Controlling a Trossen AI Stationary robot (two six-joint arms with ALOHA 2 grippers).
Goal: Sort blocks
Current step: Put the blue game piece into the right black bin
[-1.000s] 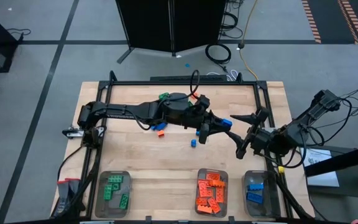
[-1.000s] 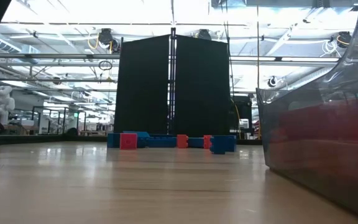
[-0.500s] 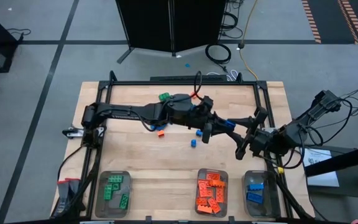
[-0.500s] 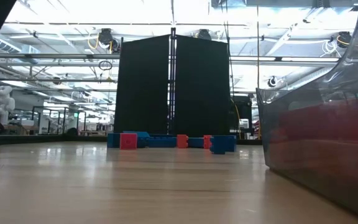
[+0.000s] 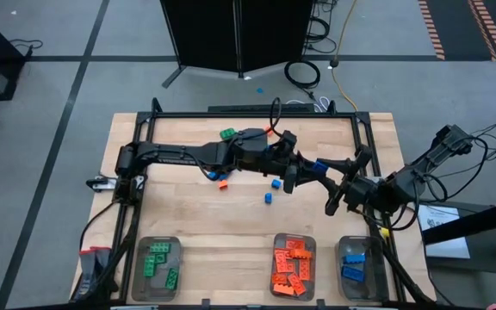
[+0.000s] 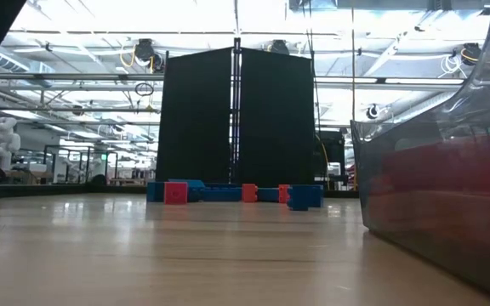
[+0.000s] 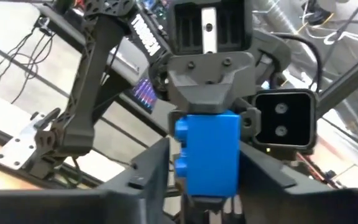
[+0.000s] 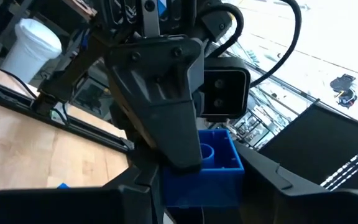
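Mid-sort; green, orange and blue trays partly filled; loose blocks remaining mid-table; blue block mid-handover above table, between left gripper and right gripper, the right closed on it, the left opening.

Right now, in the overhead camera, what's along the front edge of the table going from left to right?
Tray of green blocks → tray of orange blocks → tray of blue blocks.
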